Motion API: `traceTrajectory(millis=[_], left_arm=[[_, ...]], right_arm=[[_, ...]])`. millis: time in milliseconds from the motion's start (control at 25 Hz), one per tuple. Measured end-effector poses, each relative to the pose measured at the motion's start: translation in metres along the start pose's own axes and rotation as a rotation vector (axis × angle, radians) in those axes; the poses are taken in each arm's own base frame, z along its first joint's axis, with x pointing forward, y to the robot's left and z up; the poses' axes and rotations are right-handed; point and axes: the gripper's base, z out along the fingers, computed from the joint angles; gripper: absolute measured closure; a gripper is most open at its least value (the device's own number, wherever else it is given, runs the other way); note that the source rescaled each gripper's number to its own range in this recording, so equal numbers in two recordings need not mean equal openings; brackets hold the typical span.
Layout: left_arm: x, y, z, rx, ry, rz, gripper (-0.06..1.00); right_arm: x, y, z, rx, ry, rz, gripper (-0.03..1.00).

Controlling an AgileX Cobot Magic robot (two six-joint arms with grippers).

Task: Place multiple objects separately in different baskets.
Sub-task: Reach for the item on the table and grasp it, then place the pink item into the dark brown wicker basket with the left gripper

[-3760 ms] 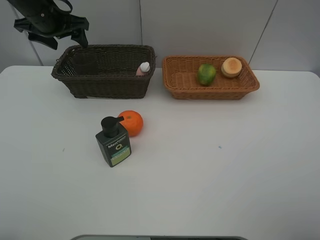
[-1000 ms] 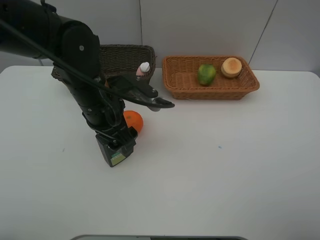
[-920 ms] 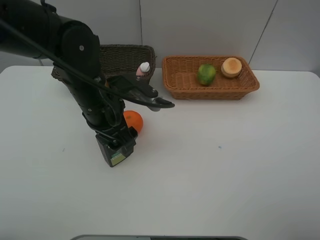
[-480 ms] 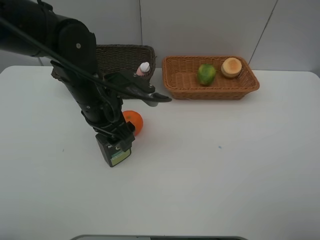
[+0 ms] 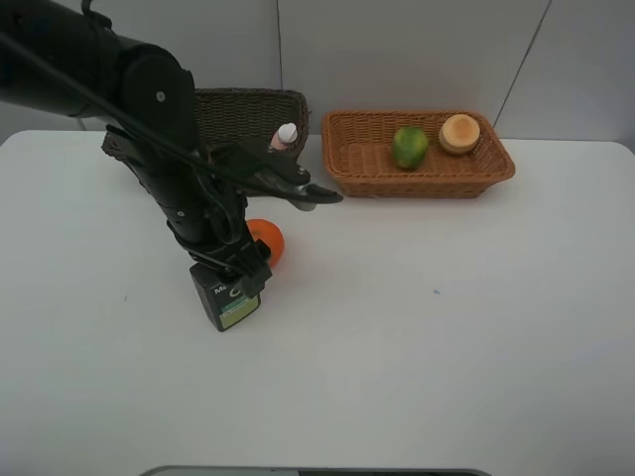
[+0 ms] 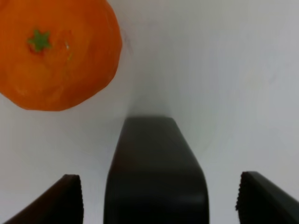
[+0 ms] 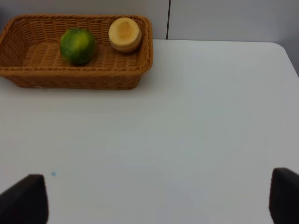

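Note:
My left gripper [image 5: 236, 270] is down over the dark pump bottle [image 5: 229, 302] on the white table. In the left wrist view the gripper [image 6: 159, 198] is open, its fingertips [image 6: 63, 198] on either side of the black pump head [image 6: 156, 170] with gaps between. The orange [image 5: 268, 238] lies just behind the bottle, apart from it; it also shows in the left wrist view [image 6: 56, 51]. The slim pink spray bottle [image 5: 286, 136] stands in the dark brown basket [image 5: 253, 97]. The green fruit [image 5: 409, 146] and the peach-like fruit [image 5: 459, 132] lie in the tan basket [image 5: 417, 186]. The pink cup is hidden. My right gripper [image 7: 154, 200] is open and empty.
The left arm [image 5: 149, 109] hides most of the dark basket. The right wrist view shows the tan basket [image 7: 74, 79] with the green fruit [image 7: 78, 45] and peach-like fruit [image 7: 124, 33], and bare white table [image 7: 187, 130] in front of it.
The left arm came from above the dark basket down onto the pump bottle. Over the last second it shifted slightly, uncovering more of the bottle's label. Nothing else moved.

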Motion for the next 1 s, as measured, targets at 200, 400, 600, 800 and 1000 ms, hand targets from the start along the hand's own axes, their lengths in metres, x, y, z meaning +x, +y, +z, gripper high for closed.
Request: traceTrajectory(millis=[200, 400, 600, 800, 1000], left_arm=[[0.0012, 0.0008, 0.0081, 0.002, 0.027, 0.000, 0.48], [0.0016, 0.0008, 0.0081, 0.003, 0.032, 0.000, 0.49], [0.0018, 0.0007, 0.0080, 0.003, 0.034, 0.000, 0.49], [0.0019, 0.0007, 0.0080, 0.003, 0.035, 0.000, 0.49], [0.0028, 0.0003, 0.0048, 0.005, 0.039, 0.000, 0.49]], right_arm=[[0.0000, 0.0000, 0.0000, 0.000, 0.000, 0.000, -0.03], [0.0000, 0.0000, 0.0000, 0.000, 0.000, 0.000, -0.03], [0.0000, 0.0000, 0.0000, 0.000, 0.000, 0.000, -0.03], [0.0000, 0.0000, 0.0000, 0.000, 0.000, 0.000, -0.03], [0.0000, 0.0000, 0.0000, 0.000, 0.000, 0.000, -0.03]])
